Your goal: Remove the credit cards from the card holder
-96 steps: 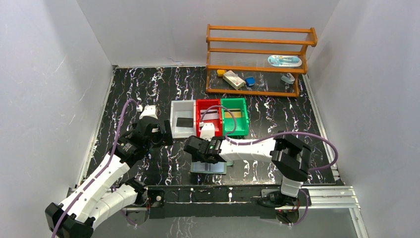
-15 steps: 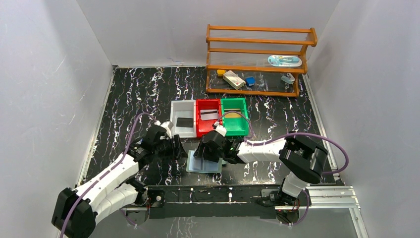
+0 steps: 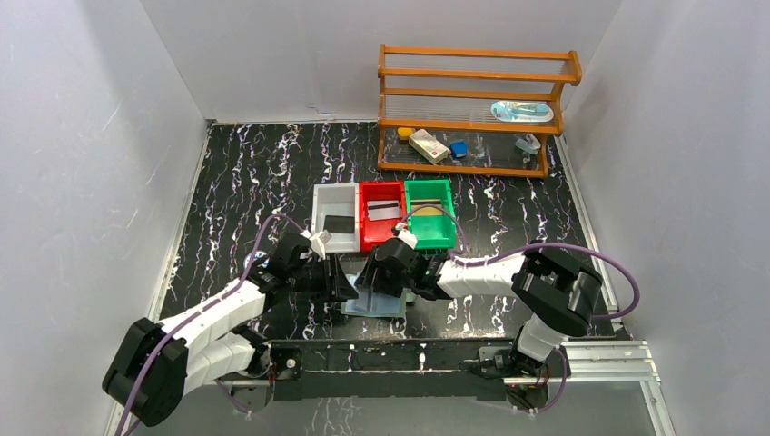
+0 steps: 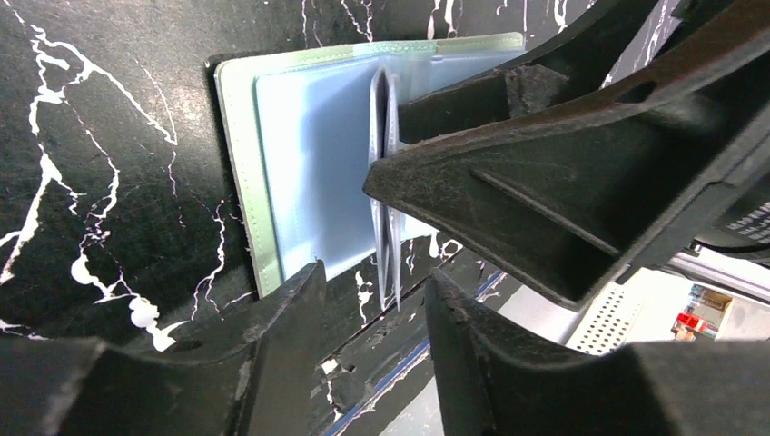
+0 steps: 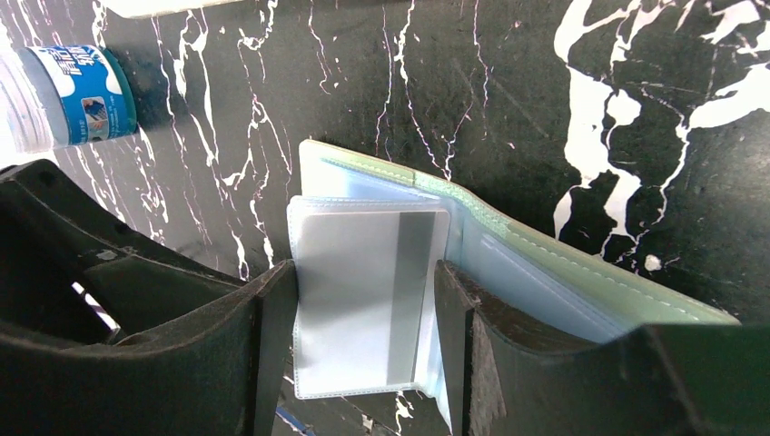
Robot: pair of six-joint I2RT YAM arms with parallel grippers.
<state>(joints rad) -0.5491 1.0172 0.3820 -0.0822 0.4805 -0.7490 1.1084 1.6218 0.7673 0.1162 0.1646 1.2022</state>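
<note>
While the right wrist camera looks down, I see my right claw (image 5: pixel 363 272) roughly half open, its two fingers pressed against opposite edges of one clear pocket leaf (image 5: pixel 345 386) of the card holder (image 5: pixel 581 272). The holder lies open on the table (image 5: pixel 563 100). That leaf is lifted off the rest of the holder, and a pale credit card (image 5: pixel 354 291) with a grey stripe sits inside it. A blue-and-white container (image 5: pixel 77 91) lies at the upper left, well apart from the holder.

On the left wrist camera, my left claw (image 4: pixel 372 277) stands partly open at one edge of the holder. The thin edges of the clear leaves hang in the gap between its fingers with space on both sides, so it grips nothing. The right claw's black fingers fill the upper right, holding those leaves upright.

From the top camera, both claws meet over the holder, near the table's front edge. Just behind it stand a white bin (image 3: pixel 320 218) with a black card (image 3: pixel 338 223), a red bin (image 3: pixel 366 218) with a silver-grey card (image 3: pixel 385 213), and a green bin (image 3: pixel 445 218) with a gold card (image 3: pixel 427 211). A wooden rack (image 3: pixel 477 74) stands far right.
</note>
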